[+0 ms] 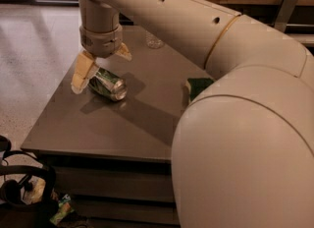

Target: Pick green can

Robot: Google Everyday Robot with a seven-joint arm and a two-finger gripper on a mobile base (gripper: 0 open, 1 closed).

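The green can (pixel 109 84) lies on its side on the grey table (pixel 117 124), its silver end facing front right. My gripper (pixel 100 64) hangs from the big white arm directly over the can's far end. It is open, with one pale finger (pixel 80 71) down on the can's left side and the other finger (pixel 123 51) behind the can to the right. The can is between the fingers, and they are not closed on it.
A flat green-topped sponge (pixel 198 85) lies at the table's right, partly hidden by my arm. The base of a clear bottle (pixel 154 41) stands at the table's far edge. Black gear and a green wrapper (pixel 60 208) lie on the floor at front left.
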